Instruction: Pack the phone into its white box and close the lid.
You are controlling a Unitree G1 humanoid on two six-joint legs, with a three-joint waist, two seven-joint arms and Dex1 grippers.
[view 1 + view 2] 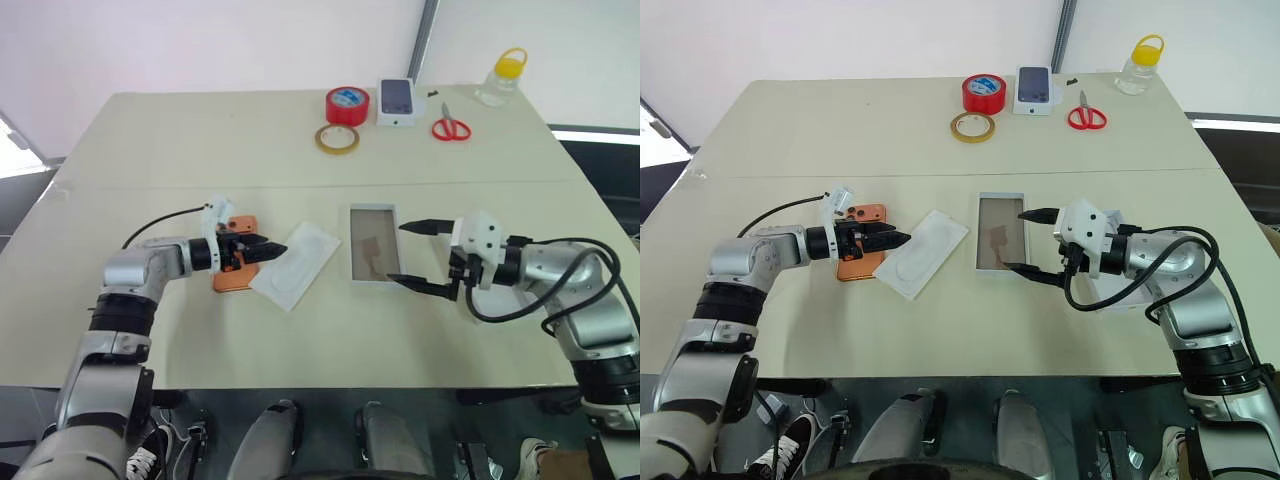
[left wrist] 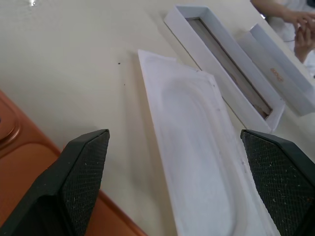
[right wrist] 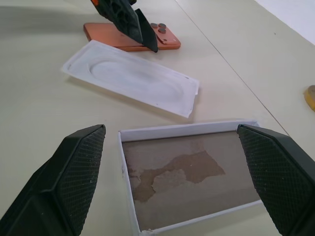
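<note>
The orange phone (image 1: 230, 279) lies on the table back up, with dark lenses at its far corner (image 3: 164, 30). My left gripper (image 1: 270, 250) hovers over its right edge, open and empty, pointing toward a thin white insert (image 1: 296, 266) just beside the phone. The white box (image 1: 373, 243) lies open, a torn brown lining showing inside (image 3: 187, 172). My right gripper (image 1: 396, 253) stands open at the box's right edge, one finger near each long end. The lid (image 2: 276, 69) lies to the right of the box, partly under my right forearm (image 1: 1127, 303).
At the table's far side sit a red tape roll (image 1: 347, 105), a tan tape ring (image 1: 337, 139), a small white box printed with a phone (image 1: 397, 101), red scissors (image 1: 451, 128) and a yellow-capped bottle (image 1: 503, 78). A cable trails from each wrist.
</note>
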